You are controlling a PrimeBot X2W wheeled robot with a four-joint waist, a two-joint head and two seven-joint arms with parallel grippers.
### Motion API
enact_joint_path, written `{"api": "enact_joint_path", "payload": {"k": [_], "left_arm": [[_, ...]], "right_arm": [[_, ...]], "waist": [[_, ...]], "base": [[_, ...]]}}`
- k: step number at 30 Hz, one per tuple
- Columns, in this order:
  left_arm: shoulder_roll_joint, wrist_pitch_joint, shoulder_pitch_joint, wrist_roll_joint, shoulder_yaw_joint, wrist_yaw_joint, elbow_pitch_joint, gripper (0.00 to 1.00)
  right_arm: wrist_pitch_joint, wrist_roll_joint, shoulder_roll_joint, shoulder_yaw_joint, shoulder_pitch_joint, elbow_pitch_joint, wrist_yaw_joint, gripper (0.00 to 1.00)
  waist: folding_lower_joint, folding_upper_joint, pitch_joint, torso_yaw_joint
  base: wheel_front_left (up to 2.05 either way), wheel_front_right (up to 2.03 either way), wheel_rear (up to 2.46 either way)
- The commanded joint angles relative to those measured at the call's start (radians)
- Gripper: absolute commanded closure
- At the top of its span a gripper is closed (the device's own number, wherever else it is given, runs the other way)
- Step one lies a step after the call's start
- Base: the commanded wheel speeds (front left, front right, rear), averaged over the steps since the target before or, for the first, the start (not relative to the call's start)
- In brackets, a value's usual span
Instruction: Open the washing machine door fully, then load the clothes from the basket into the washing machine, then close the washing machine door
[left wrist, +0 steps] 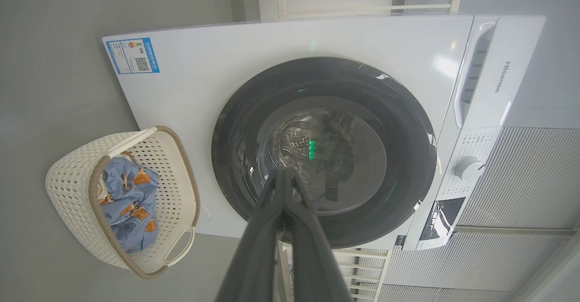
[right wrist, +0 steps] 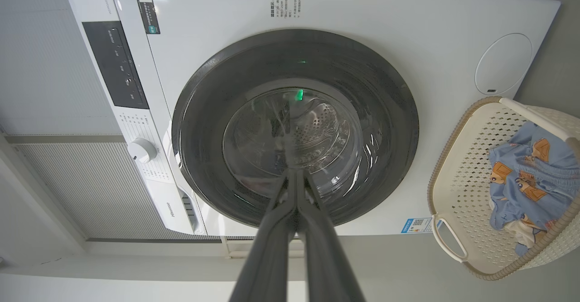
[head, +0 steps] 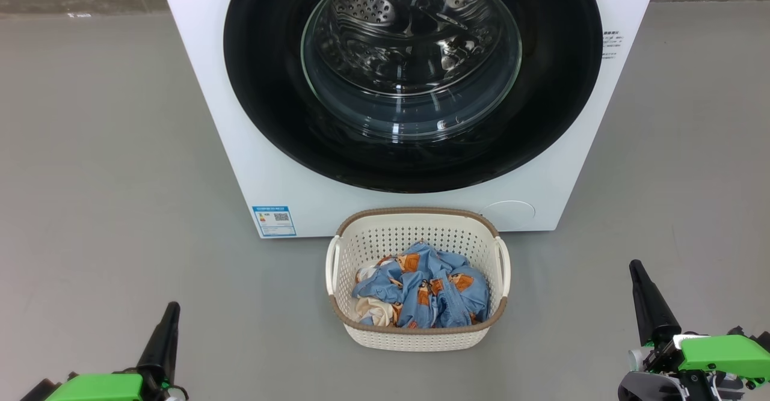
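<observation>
One washing machine door (head: 412, 76) sits shut in the front of the one washing machine (head: 210, 118), whose top the head view cuts off. One basket (head: 415, 232) stands on the grey floor (head: 108, 148) just before the machine's lower edge, below the door. In it the clothes (head: 427, 287) lie heaped, blue printed fabric with a cream piece (head: 373, 311) at one corner. There are perhaps two or three garments, but the folds hide the count. Bare floor stretches to either side. Of the two hands, the left hand (head: 171, 314) and the right hand (head: 636, 272) hover well apart from the basket, each with fingers pressed together, holding nothing.
</observation>
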Motion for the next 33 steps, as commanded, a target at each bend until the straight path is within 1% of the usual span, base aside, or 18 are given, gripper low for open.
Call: {"api": "enact_joint_path", "payload": {"k": [1, 26, 27, 28, 30, 33], "left_arm": [[0.013, 0.007, -0.037, 0.015, 0.034, -0.010, -0.018, 1.00], [0.013, 0.007, -0.037, 0.015, 0.034, -0.010, -0.018, 1.00], [0.000, 0.000, 0.000, 0.000, 0.000, 0.000, 0.000, 1.00], [-0.001, -0.001, 0.001, -0.001, -0.001, 0.001, 0.004, 0.00], [-0.009, -0.001, 0.015, -0.002, -0.004, 0.002, 0.026, 0.00], [-0.008, -0.008, 0.012, -0.003, -0.006, 0.001, 0.020, 0.00]], "right_arm": [[0.007, -0.023, -0.004, 0.021, -0.012, -0.023, 0.002, 1.00], [0.009, -0.026, -0.001, 0.017, -0.013, -0.023, 0.002, 1.00], [0.003, -0.019, 0.002, -0.002, 0.000, 0.000, 0.000, 1.00], [0.002, -0.021, 0.002, -0.002, 0.000, 0.006, 0.000, 0.00], [0.002, -0.021, 0.007, -0.001, 0.007, 0.030, 0.000, 0.00], [-0.004, -0.021, 0.007, 0.003, 0.003, 0.023, 0.000, 0.00]], "waist": [[0.0000, 0.0000, 0.000, 0.000], [0.0000, 0.0000, 0.000, 0.000], [0.0000, 0.0000, 0.000, 0.000], [0.0000, 0.0000, 0.000, 0.000], [0.0000, 0.0000, 0.000, 0.000], [0.0003, 0.0000, 0.001, 0.000]], "base": [[0.00, 0.00, 0.00], [0.00, 0.00, 0.00], [0.00, 0.00, 0.00], [0.00, 0.00, 0.00], [0.00, 0.00, 0.00], [0.00, 0.00, 0.00]]}}
